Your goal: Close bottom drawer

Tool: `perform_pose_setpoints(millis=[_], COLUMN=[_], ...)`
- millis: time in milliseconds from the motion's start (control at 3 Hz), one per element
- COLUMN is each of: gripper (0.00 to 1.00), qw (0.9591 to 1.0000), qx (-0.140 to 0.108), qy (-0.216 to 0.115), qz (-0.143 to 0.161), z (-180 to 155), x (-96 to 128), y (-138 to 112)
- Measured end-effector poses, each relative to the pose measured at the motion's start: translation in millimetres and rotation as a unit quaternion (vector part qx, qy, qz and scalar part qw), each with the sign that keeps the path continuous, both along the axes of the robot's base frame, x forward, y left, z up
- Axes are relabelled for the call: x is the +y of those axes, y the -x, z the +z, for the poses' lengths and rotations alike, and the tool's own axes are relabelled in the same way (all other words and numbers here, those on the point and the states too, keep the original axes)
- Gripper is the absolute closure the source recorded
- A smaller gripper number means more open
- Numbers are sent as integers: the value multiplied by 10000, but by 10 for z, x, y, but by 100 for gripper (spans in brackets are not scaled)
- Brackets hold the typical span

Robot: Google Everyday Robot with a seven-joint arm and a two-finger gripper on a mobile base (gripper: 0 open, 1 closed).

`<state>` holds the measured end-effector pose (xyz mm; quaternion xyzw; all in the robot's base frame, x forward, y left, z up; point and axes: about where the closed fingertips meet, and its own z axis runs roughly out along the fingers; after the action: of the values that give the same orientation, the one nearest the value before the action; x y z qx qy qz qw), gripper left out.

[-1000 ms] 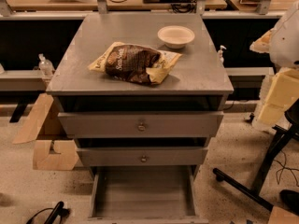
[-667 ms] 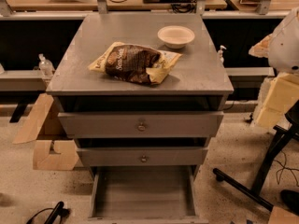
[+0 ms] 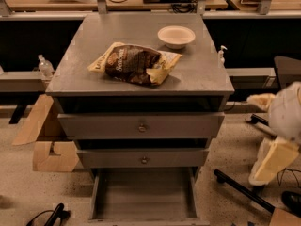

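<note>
- Benches strewn with cables run along behind the grey desk (image 3: pixel 202 76), with speckled floor all around it
- Off the desk's left edge, a clear bottle (image 3: pixel 45 66) stands on a low ledge and cardboard pieces (image 3: pixel 47 145) lean on the floor, both clear of the drawer's path
- Near the middle of the desk top, towards its front edge, a chip bag (image 3: pixel 136 64) lies flat; it looks to have no part in the job
- Under the front edge, the top drawer (image 3: pixel 141 125) and middle drawer (image 3: pixel 143 159) sit pushed in, knobs facing out
- Lowest of the three, the bottom drawer (image 3: pixel 141 194) juts out over the floor with its tray bare, so it needs a push on its front panel
- Towards the back right corner sits a pale bowl (image 3: pixel 176 36)
- Beyond the desk's right edge, the gripper (image 3: pixel 275 154) hangs low, well apart from the bottom drawer; its jaws are apart, and I'd judge it must come round in front of the tray before pushing
</note>
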<state>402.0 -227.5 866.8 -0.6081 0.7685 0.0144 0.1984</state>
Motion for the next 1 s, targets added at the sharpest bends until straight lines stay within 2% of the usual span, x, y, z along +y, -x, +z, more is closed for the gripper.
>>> perform_pose_setpoints(millis=[333, 667, 1000], gripper=[0, 0, 0], qw=[9999, 9991, 9991], qx=[-2, 347, 347], qy=[83, 226, 226], qz=[109, 67, 66], z=[-765, -1364, -1364], x=[-112, -230, -230], y=[136, 104, 104])
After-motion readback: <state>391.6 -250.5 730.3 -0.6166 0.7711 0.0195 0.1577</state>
